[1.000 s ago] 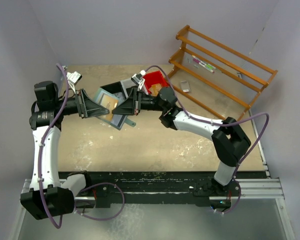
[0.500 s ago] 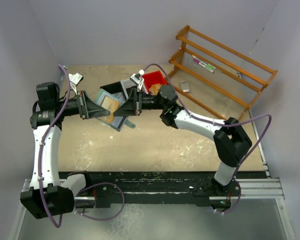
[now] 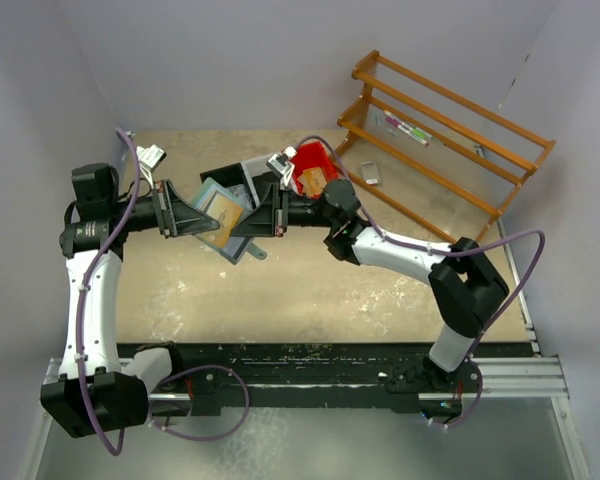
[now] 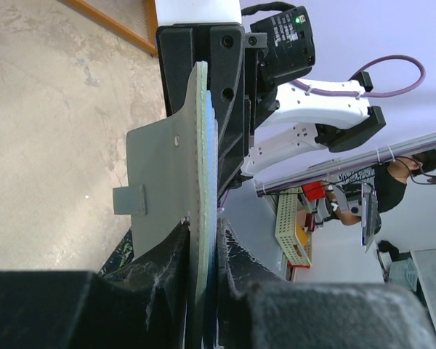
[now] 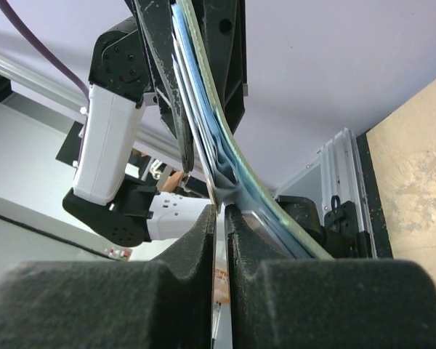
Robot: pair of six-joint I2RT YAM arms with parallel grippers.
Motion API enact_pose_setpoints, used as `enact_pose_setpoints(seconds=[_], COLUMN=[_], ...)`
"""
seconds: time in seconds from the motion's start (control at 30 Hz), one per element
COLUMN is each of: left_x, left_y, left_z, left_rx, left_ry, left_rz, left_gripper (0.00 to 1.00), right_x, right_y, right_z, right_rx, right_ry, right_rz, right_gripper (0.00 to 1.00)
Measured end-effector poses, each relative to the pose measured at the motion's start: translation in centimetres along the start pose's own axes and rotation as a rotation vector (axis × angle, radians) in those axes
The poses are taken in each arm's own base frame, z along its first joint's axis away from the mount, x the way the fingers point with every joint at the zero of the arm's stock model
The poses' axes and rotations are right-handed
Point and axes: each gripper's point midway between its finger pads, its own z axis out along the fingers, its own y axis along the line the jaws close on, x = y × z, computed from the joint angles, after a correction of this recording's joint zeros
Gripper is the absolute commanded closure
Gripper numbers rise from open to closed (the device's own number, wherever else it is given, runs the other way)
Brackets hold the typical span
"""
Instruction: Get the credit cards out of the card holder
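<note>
The left gripper, seen from above, holds the pale mint-green folding card holder (image 3: 236,243) aloft beside the right gripper, with a flat tan-orange credit card (image 3: 223,207) showing inside. Left wrist: jaws clamped on its edge. Right wrist: jaws nearly shut, empty at the edge of its clear pages. I'd call this the spreading step. Next comes pinching the card's free edge, with little room between the grippers.

**Lilac booth with a wooden rack**

Pale lilac walls (image 3: 230,60) close three sides of a beige, speckled tabletop (image 3: 280,290). A wooden rack (image 3: 450,130) with slatted shelves stands at the back right corner. Light is soft and even, probably from above.
</note>
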Motion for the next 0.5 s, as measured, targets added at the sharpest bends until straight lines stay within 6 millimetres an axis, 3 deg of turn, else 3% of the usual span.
enact_pose_setpoints(seconds=[0.4, 0.5], left_x=[-0.2, -0.2], left_y=[0.0, 0.0], left_z=[0.0, 0.0], left_rx=[-0.003, -0.003], left_ry=[-0.005, -0.005], left_rz=[0.009, 0.006], left_gripper=[0.86, 0.86], right_x=[-0.7, -0.9], right_y=[0.4, 0.7], right_z=[-0.4, -0.5], right_rx=[-0.011, -0.021], right_ry=[-0.059, -0.067], right_rz=[0.040, 0.044], right_gripper=[0.74, 0.78])
